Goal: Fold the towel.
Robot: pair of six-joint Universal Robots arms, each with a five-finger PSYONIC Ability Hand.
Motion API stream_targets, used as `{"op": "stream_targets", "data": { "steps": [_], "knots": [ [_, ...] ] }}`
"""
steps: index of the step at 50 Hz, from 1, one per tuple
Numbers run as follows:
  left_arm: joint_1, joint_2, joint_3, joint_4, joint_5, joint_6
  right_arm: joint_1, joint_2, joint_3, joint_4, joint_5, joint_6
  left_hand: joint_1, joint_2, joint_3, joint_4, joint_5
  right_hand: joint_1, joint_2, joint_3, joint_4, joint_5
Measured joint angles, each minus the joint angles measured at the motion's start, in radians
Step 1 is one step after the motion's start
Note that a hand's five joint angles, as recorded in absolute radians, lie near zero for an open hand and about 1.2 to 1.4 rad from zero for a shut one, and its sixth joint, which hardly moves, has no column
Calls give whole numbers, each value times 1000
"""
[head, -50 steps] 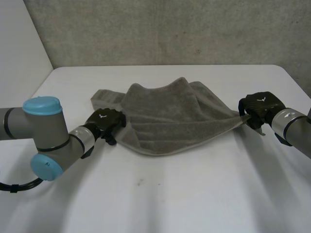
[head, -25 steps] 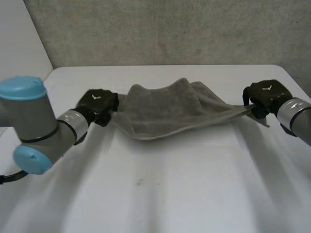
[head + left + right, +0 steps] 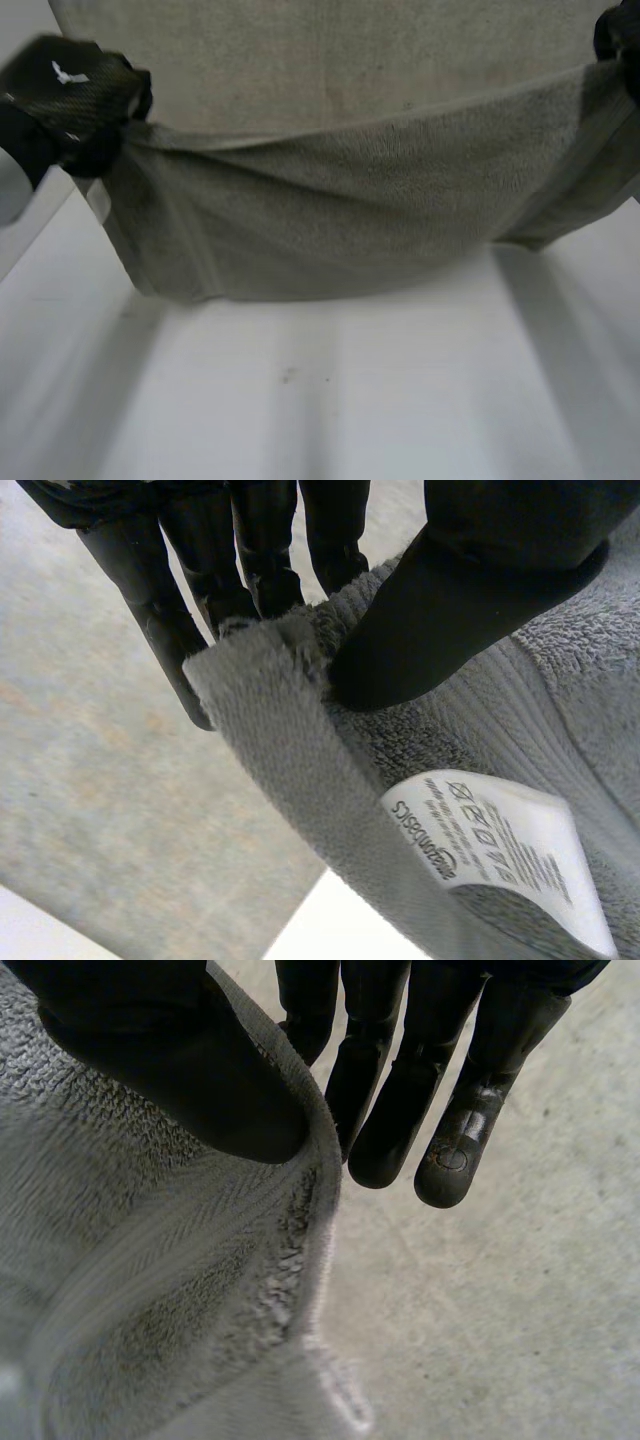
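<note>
A grey terry towel (image 3: 350, 210) hangs in the air above the far part of the counter (image 3: 350, 400), stretched from its left side to its right between the robot's two hands. Its top edge dips in a shallow curve and its lower edge drops close to the surface; whether it touches there cannot be told. The left hand (image 3: 470, 580) pinches one upper corner, thumb pressed on the pile and straight fingers backing the cloth from behind, with a white care label (image 3: 495, 855) sewn to the hem just below the grip. The right hand (image 3: 170, 1050) pinches the opposite upper corner the same way, thumb on the front face and fingers behind the rolled edge. A grey wall (image 3: 300, 60) rises behind the counter.

The cloth looks soft and limp, thick enough to carry some weight, and it sags wherever it is not held. The looped pile should give the fingers good friction, so slipping seems unlikely while both pinches are firm. The woven band along the hem appears the firmest part, and the corners on that band are probably the best places to hold for an even fold.
</note>
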Motion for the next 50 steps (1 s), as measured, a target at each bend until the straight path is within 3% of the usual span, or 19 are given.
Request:
{"op": "stream_targets", "data": {
  "steps": [4,9,20,23,28,29,34,41,50],
  "knots": [
    [19,20,40,-45,0,-1,2,3,-75,84,-1,-4,0,0,0,0,0,1,0,0,0,0],
    [41,-49,48,-73,4,-3,13,109,-132,171,7,-35,0,0,0,0,0,1,0,0,0,0],
    [50,-398,170,-78,0,-7,92,449,-310,242,74,-121,0,0,0,0,0,1,0,0,0,0],
    [42,-534,354,-73,-7,-24,120,579,-494,208,124,-122,0,0,1,0,0,1,0,0,0,0],
    [33,-641,603,-57,-30,-81,145,678,-726,106,160,-103,0,0,1,0,0,1,0,0,0,0],
    [28,-686,734,-42,-47,-125,156,708,-843,27,172,-82,0,0,1,0,0,1,1,0,0,0],
    [23,-714,994,45,-108,-302,169,709,-992,-145,188,-9,0,0,2,0,0,1,1,0,0,0],
    [24,-680,1064,126,-152,-488,171,632,-953,-222,190,87,0,0,2,0,2,1,1,0,0,0],
    [40,-655,764,99,-140,-496,162,598,-668,-99,143,91,0,1,2,0,2,1,1,0,0,0]
  ]
}}
